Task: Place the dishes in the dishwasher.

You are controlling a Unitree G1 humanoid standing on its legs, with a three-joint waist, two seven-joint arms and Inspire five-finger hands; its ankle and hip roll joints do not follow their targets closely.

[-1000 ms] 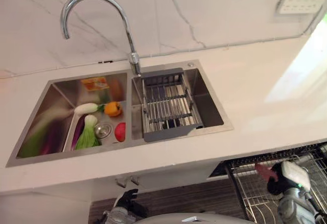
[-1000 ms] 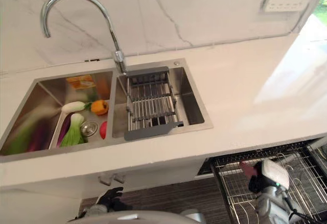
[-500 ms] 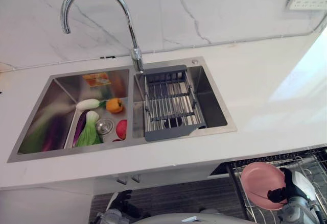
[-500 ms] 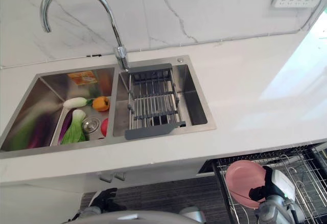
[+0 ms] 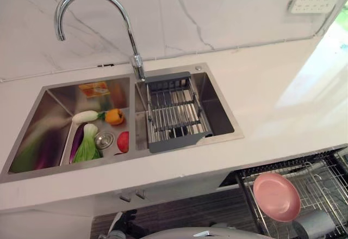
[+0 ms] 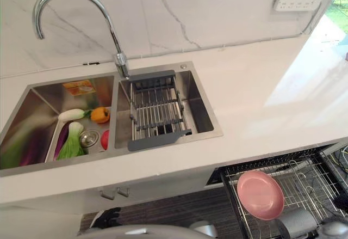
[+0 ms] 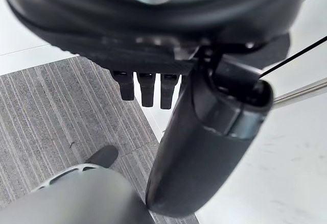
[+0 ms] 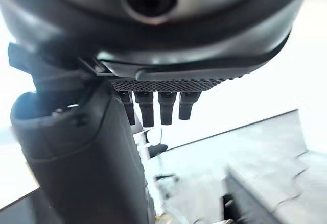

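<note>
Plate (image 5: 276, 196), pink and likely light but slick, lay in the lower-right rack (image 6: 304, 190); you'd grip its rim, as both hands (image 7: 148, 89) (image 8: 158, 106) were open, empty.

Dark, seemingly matte left hand (image 7: 204, 147)

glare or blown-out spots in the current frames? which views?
Left eye view: daylight washes out the countertop at its right end; the sink wall mirrors the vegetables as green-purple streaks; the pink plate in the dishwasher rack is evenly lit. Right wrist view: right hand dark against a bright white background. Left wrist view: no glare around the left hand.
</note>
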